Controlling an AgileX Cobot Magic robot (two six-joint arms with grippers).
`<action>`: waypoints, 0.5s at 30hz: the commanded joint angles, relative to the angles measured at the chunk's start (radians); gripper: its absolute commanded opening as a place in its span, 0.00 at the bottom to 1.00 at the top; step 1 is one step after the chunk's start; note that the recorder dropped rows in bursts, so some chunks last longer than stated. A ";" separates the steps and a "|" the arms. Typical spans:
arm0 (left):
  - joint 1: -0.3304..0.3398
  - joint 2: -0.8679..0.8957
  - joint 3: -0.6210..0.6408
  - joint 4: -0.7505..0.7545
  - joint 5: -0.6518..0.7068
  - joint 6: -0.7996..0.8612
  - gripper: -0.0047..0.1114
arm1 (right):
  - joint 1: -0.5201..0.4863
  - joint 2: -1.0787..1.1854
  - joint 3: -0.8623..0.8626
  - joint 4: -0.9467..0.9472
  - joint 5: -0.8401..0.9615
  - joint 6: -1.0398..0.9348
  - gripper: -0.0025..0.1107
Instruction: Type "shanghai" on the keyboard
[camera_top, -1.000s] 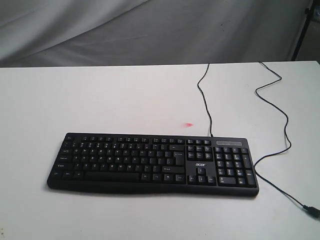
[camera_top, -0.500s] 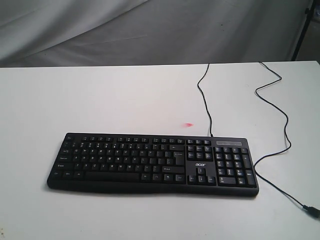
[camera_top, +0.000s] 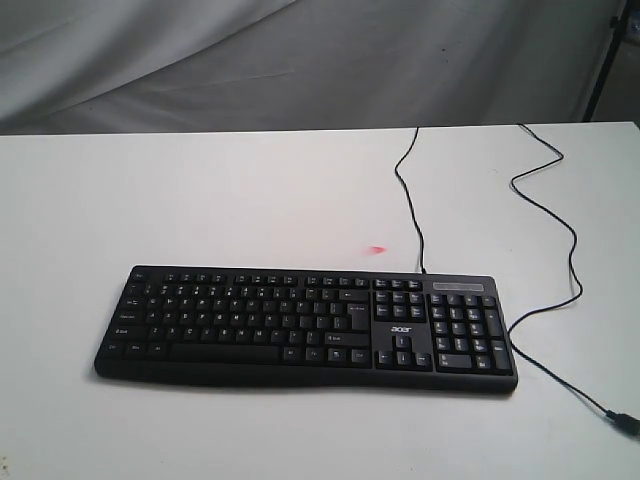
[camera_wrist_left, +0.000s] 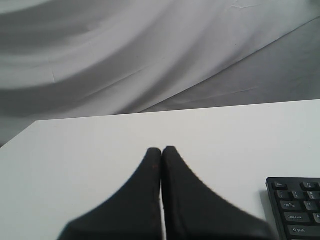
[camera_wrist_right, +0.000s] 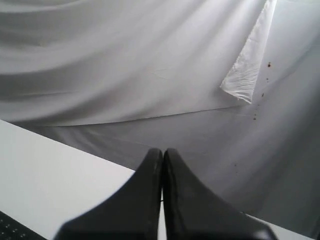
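Only the right pincer has shifted over the last second. The left pincer (camera_wrist_left: 161, 150) and the right pincer (camera_wrist_right: 162, 151) are both closed on nothing, above the counter (camera_top: 230, 200) and off the keys. The keyboard (camera_top: 305, 328) lies unmoved across the lower centre of the exterior view. Behind it, its cable (camera_top: 410, 190) runs toward the upper frame. Judging by this, typing has not begun.

High exterior, low wrists — keyboard (camera_top: 305, 325) shared

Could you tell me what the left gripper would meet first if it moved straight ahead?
Probably the grey cloth behind the table, though depth is unclear; the keyboard lies off to the side of its line.
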 joint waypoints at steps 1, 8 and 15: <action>-0.004 0.003 0.005 -0.001 -0.005 -0.003 0.05 | -0.012 -0.080 0.039 0.007 0.033 -0.020 0.02; -0.004 0.003 0.005 -0.001 -0.005 -0.003 0.05 | -0.012 -0.184 0.071 0.007 0.136 -0.034 0.02; -0.004 0.003 0.005 -0.001 -0.005 -0.003 0.05 | -0.012 -0.263 0.156 0.013 0.125 -0.036 0.02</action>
